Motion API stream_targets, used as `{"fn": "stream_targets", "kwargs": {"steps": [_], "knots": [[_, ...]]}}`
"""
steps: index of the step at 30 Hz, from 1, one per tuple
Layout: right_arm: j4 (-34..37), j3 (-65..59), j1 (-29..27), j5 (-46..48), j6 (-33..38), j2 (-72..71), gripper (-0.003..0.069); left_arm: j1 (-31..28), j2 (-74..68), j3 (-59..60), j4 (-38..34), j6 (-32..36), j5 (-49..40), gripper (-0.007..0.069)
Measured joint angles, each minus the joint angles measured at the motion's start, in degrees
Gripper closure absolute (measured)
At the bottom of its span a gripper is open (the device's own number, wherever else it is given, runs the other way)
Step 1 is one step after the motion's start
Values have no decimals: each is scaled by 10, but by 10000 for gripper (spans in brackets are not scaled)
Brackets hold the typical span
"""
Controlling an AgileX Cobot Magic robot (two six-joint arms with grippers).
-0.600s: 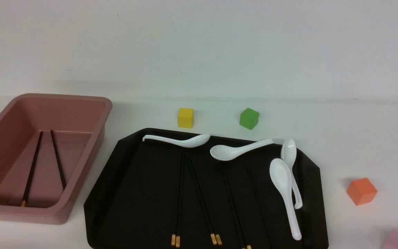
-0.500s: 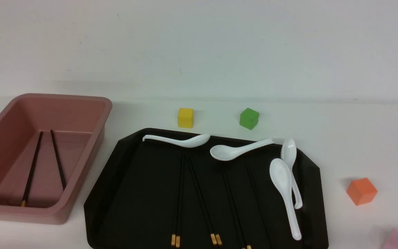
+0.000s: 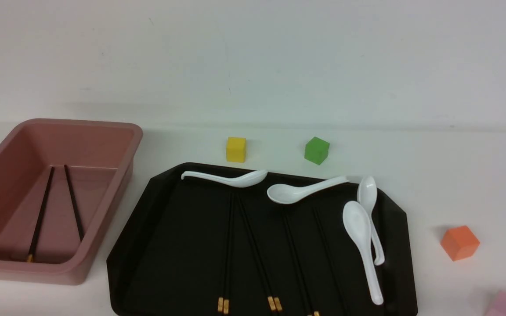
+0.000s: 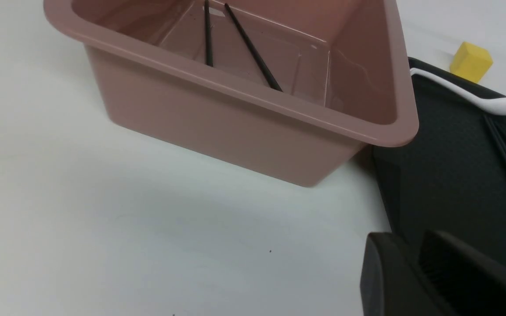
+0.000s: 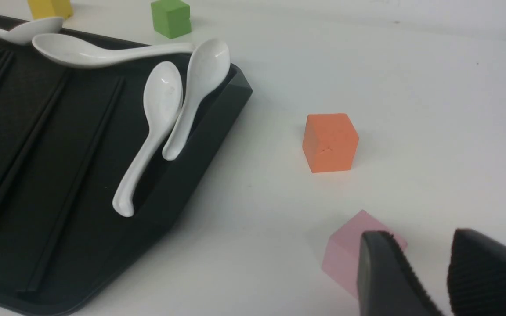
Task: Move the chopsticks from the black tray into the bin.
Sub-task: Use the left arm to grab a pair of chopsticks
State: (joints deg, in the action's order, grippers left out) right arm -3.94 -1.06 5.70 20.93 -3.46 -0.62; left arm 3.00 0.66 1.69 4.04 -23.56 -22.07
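The black tray (image 3: 121, 263) lies at the front centre and holds several black chopsticks (image 3: 228, 245) with gold bands at their near ends. Two more chopsticks (image 3: 40, 215) lie inside the pink bin (image 3: 112, 210) at the left. Neither gripper shows in the front view. In the left wrist view my left gripper (image 4: 411, 245) is slightly open and empty, short of the tray, on its near side. In the right wrist view my right gripper (image 5: 424, 245) is open and empty over the table, to the right of the tray (image 5: 191, 175).
Several white spoons (image 3: 363, 237) lie along the tray's far and right sides. A yellow cube (image 3: 236, 149) and a green cube (image 3: 316, 150) stand behind the tray. An orange cube (image 3: 459, 242) and a pink cube (image 5: 345, 259) stand to its right, the pink one close to my right fingers.
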Motion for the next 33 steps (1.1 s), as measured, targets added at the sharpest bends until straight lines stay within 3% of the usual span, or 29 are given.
{"fn": "stream_targets", "kwargs": {"steps": [33], "knots": [[0,0,0,0,0,0,417,0,0,0,-23,-14,1,478]]}}
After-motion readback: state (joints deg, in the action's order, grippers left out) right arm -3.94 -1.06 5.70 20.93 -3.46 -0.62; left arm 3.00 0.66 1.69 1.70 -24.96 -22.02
